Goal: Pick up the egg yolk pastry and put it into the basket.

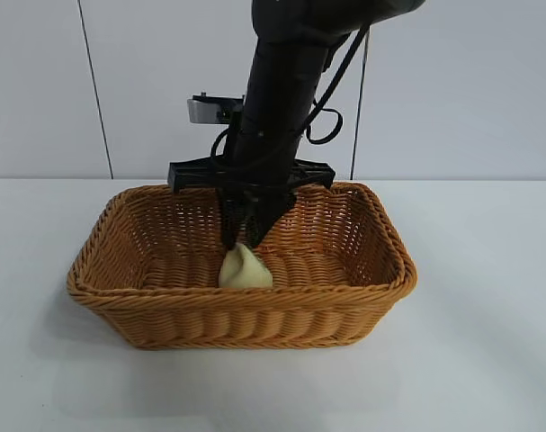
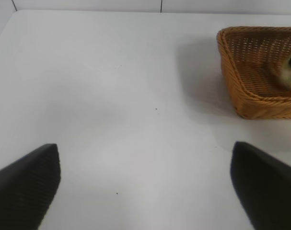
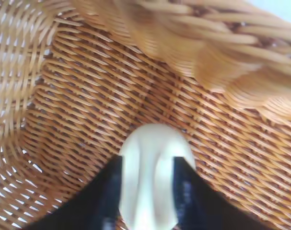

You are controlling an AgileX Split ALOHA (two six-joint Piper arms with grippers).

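We see the right pincer [image 1: 242, 236] reaching down into the basket [image 1: 380, 270], pinching the egg yolk pastry [image 1: 245, 268] between its two dark fingers [image 3: 103, 196]. The pastry sits low inside the basket, near the front wall at about 6 o'clock of the basket floor, and looks to be touching or almost touching the weave; we cannot tell which for certain.

We judge the pastry to be light and soft. Its matte, pale surface [image 3: 150, 177] shows a shallow crease where the fingers press its flanks, so it gives under load and could dent or crumble if squeezed harder. It does not look slippery. The best hold is the one we see: across the narrower waist, on two opposite sides, with only gentle pressure.

In the exterior view the pastry stands roughly upright, its narrower tip toward 12 o'clock between the fingertips and its broad rounded body toward 6 o'clock. Its long axis runs along the line of the pincer, tilted slightly with the arm. In the right wrist view the rounded end points away from the camera toward the basket floor.

The left pincer [image 2: 145, 191] hovers over bare desk [image 2: 111, 96] with its fingers spread wide and holding nothing, the basket [image 2: 241, 96] well apart from it at about 2 o'clock in its own view.
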